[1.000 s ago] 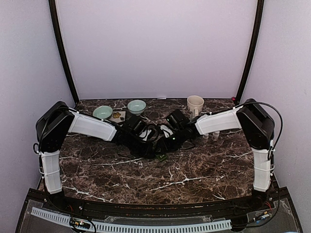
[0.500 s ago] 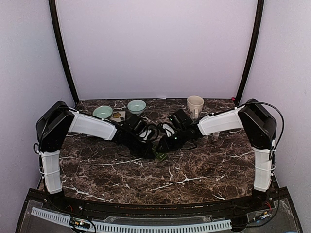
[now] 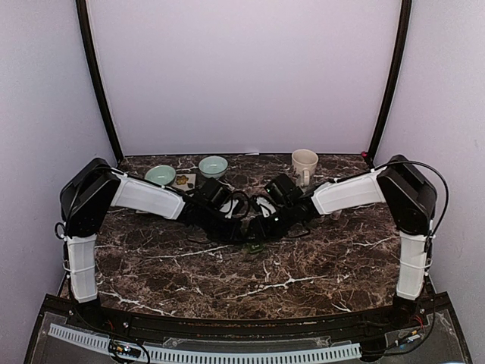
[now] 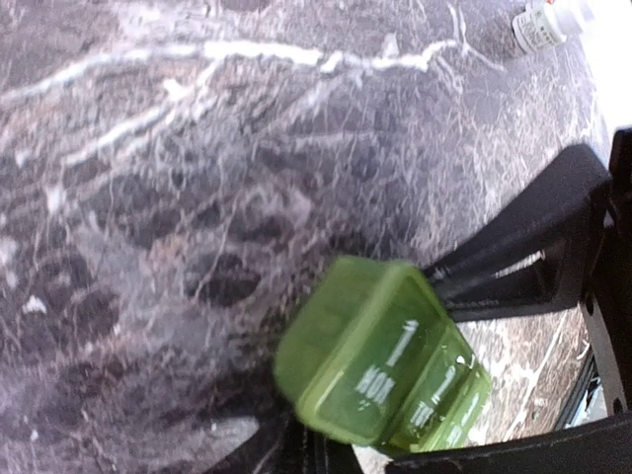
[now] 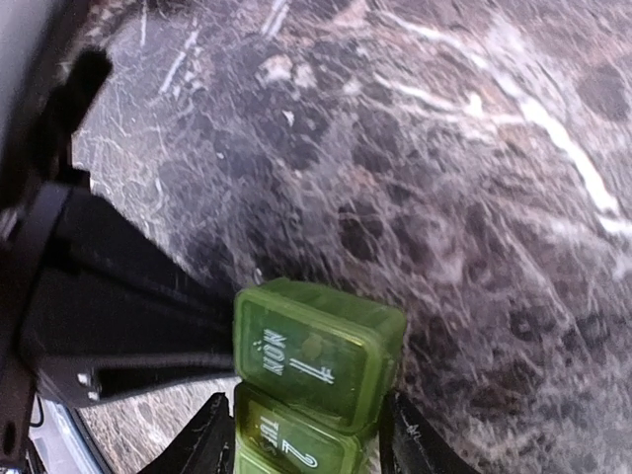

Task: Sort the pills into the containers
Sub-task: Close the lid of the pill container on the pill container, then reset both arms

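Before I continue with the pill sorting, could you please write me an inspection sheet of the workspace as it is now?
Surface: dark marble table with white veins; no spill seen.
Job's things: green pill organiser at the centre, between both grippers; loose pills: nothing seen.
Clutter: teal bowl, second teal bowl, small card between them, cream mug, white bottle.
Grippers: left gripper shut on one end of the organiser; right gripper has a finger on each side of it, grip unclear.
Cables: black cable loops off the right arm's shoulder.
Surroundings: pale walls, black posts.
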`<state>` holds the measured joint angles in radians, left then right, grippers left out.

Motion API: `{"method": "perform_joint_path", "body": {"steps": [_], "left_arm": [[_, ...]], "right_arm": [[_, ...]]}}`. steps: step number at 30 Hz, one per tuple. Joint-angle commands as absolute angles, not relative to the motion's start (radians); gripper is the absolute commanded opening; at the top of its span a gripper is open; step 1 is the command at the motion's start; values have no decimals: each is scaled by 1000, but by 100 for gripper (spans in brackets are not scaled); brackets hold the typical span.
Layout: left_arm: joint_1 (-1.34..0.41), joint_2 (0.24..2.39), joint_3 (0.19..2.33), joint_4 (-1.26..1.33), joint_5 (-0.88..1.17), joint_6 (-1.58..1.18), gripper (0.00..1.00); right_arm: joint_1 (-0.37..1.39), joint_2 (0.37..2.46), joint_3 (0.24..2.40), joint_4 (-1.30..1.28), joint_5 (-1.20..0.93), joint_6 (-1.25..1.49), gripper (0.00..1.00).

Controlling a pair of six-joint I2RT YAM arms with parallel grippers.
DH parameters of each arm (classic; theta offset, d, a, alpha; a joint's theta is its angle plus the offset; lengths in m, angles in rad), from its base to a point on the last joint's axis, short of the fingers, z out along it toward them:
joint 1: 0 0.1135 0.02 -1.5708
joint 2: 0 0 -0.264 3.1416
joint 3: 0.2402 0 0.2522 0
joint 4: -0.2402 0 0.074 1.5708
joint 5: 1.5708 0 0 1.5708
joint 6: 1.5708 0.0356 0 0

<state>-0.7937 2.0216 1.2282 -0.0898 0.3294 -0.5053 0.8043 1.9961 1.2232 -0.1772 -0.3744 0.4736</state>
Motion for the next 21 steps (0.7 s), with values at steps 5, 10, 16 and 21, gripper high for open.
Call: {"method": "perform_joint_path", "body": {"steps": [5,10,16,21], "left_arm": [[-773,2050,1257,-73,294,-509,0],[-772,2062,1272,-72,302,-508,0],[-770,2072,1281,-75,314,-505,0],[-769,2070,1283,-87,310,-499,0]], "right_arm": [[806,1967,1194,-303,-312,488,50],[801,1949,1186,-311,-275,489,53],[793,1924,1170,-309,-245,490,57],[786,1896,1160,-306,-219,489,58]]}}
